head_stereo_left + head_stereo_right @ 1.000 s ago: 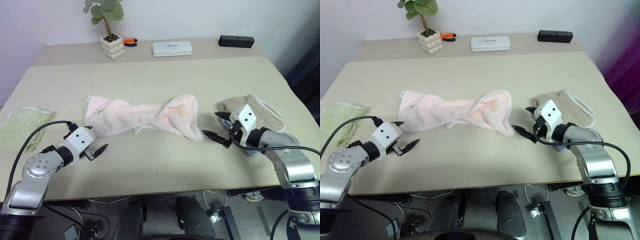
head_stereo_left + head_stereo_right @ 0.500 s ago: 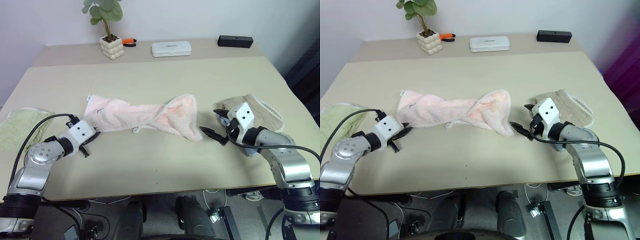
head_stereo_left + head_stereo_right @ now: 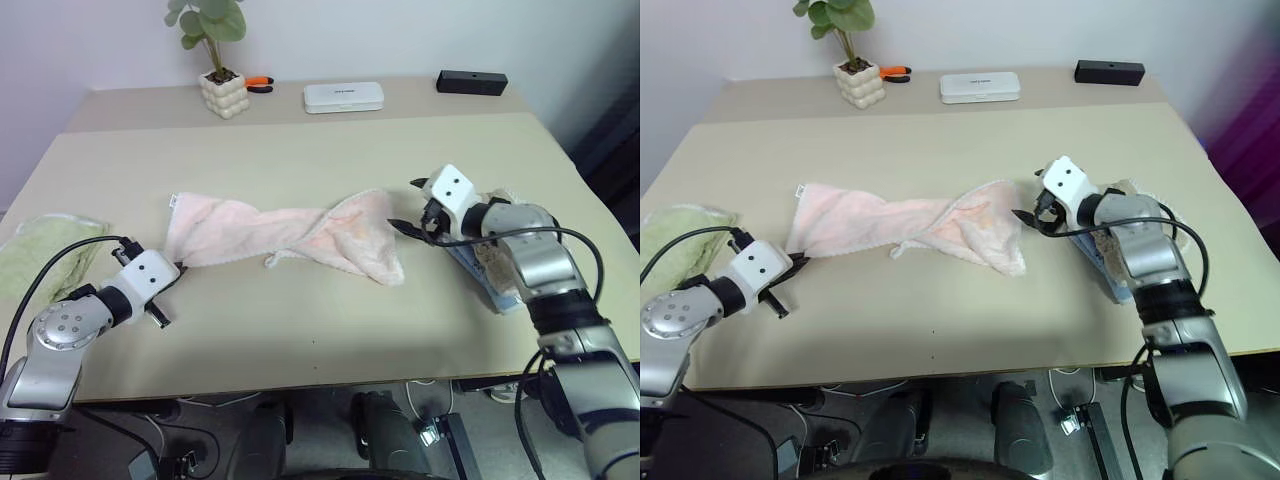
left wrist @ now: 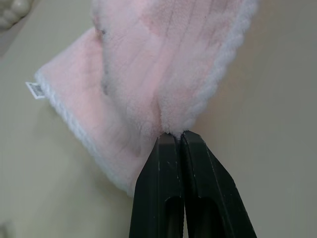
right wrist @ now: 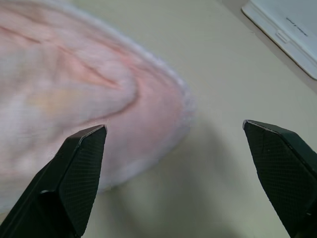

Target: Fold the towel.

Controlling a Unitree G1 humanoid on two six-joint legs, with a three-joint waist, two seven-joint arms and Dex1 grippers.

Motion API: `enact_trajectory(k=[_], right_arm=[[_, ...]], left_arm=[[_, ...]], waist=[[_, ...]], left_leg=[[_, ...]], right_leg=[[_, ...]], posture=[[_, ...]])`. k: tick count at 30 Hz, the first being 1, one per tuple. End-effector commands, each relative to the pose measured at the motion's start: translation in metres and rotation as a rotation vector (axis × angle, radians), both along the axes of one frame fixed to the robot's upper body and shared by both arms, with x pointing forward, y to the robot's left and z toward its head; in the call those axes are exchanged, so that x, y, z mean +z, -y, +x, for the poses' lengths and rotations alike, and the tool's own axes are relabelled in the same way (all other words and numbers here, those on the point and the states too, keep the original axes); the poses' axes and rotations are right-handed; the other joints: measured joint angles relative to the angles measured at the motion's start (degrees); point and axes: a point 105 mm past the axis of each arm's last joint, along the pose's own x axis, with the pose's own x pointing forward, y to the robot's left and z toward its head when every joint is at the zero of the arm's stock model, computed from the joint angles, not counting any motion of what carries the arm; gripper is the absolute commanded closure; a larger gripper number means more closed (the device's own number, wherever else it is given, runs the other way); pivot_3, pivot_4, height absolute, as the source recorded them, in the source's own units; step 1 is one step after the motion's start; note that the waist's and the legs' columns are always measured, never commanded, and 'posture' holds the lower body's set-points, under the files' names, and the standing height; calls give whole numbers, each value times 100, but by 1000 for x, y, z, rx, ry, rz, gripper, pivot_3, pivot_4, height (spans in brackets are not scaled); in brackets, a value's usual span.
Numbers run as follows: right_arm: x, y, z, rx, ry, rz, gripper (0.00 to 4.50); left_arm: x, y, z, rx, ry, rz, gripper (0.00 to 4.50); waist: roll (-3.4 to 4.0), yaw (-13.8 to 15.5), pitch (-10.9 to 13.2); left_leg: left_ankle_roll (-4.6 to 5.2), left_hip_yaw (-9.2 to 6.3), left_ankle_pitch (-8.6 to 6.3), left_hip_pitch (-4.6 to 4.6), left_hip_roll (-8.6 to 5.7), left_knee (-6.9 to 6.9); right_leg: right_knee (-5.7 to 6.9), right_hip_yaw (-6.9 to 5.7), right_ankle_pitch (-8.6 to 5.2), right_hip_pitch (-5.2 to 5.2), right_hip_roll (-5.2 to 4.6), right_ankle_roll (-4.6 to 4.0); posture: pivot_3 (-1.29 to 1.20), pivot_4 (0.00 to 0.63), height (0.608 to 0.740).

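Note:
The pale pink towel (image 3: 285,232) lies bunched and twisted across the middle of the table, its white edging showing at the right end (image 3: 1008,190). At its near left corner, my left gripper (image 4: 173,135) is shut on the edge of the cloth. From the head camera that gripper (image 3: 177,268) sits low on the tabletop. My right gripper (image 3: 405,205) hovers open just right of the towel's right end. Its two fingers (image 5: 79,168) stand wide apart with the pink cloth's rounded edge (image 5: 148,104) ahead of them and nothing between them.
A beige towel (image 3: 492,262) lies under my right forearm. A light green towel (image 3: 30,252) rests at the left table edge. Along the back stand a potted plant (image 3: 222,90), an orange-handled tool (image 3: 260,83), a white box (image 3: 344,96) and a black box (image 3: 472,81).
My left gripper went from open to shut on the towel's near left corner. My right gripper moved away from me and leftward, from beside the beige towel to the pink towel's right end.

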Motion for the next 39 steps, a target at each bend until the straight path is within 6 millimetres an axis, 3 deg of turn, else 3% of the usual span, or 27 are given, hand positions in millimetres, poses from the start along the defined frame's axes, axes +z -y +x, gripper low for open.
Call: enact_trajectory(k=[1, 5, 9, 11, 18, 23, 27, 28, 32, 35, 37, 39], right_arm=[[10, -11, 18, 25, 17, -9, 0], [13, -23, 35, -15, -43, 55, 0], [7, -30, 39, -14, -103, 49, 0], [4, -31, 39, -16, -123, 54, 832], [6, -30, 38, -4, -137, 107, 4427], [17, -25, 41, -33, -83, 141, 4470], [44, -13, 46, -72, 59, 126, 4470], [55, -10, 48, -93, 107, 120, 4470], [115, 2, 53, -165, 324, 124, 4470], [174, 4, 48, -190, 504, 166, 4470], [211, 3, 39, -176, 610, 195, 4470], [231, -1, 30, -140, 671, 214, 4470]], left_arm=[[8, -2, -1, 16, 34, 0, 4481], [3, -3, -4, 18, 22, 5, 4481], [0, -4, -7, 25, 18, -1, 4481], [-2, -4, -9, 28, 14, -5, 4500], [-8, -9, -18, 50, -4, -5, 4500], [-10, -11, -18, 51, -8, -1, 4500], [2, -14, -5, 72, 35, -52, 4500], [9, -14, 2, 75, 59, -70, 4500], [69, -22, 49, 147, 283, -142, 4500], [141, -42, 84, 269, 529, -164, 4500], [190, -52, 94, 315, 674, -200, 4500], [220, -57, 95, 324, 751, -225, 4500]], waist=[[1, -4, 0], [2, -34, 1], [2, -41, 1], [2, -51, 1], [4, -139, 1], [5, -139, 2], [7, -125, 3], [7, -116, 3], [6, -82, 8], [1, -114, 11], [-1, -135, 12], [-3, -194, 13]], left_leg=[[0, 0, 0, 0, 0, -1], [0, -1, 0, 0, 0, -7], [-1, -1, 0, 0, 0, -12], [-1, -1, 0, 0, -1, -14], [-1, -1, 0, 1, -1, -19], [-1, -1, 0, 2, 0, -22], [-1, 0, 0, 2, -1, -21], [-1, -1, 1, 1, -1, -20], [-12, -5, 7, -4, -7, -14], [-17, -7, 10, -7, -8, -15], [-18, -5, 11, -9, -9, -20], [-19, -2, 11, -16, -8, -25]], right_leg=[[0, 0, 0, 0, 0, 0], [1, 1, 0, -3, 0, -1], [1, 1, 0, -4, -1, -1], [0, 1, 0, -4, -3, -1], [3, 1, 0, -7, -2, -1], [4, 2, 0, -10, -1, -2], [5, 2, 0, -10, -1, -2], [5, 2, 0, -10, -1, -2], [10, -1, 2, -11, -6, -1], [14, -2, 3, -20, -6, 0], [12, -1, 3, -24, -6, 0], [10, -1, 3, -31, -6, 1]], posture=[[0, 150, 738], [0, 150, 738], [0, 150, 738], [0, 150, 738], [0, 150, 738], [0, 150, 738], [0, 150, 738], [0, 150, 738], [0, 150, 738], [0, 150, 738], [0, 150, 738], [0, 150, 738]])
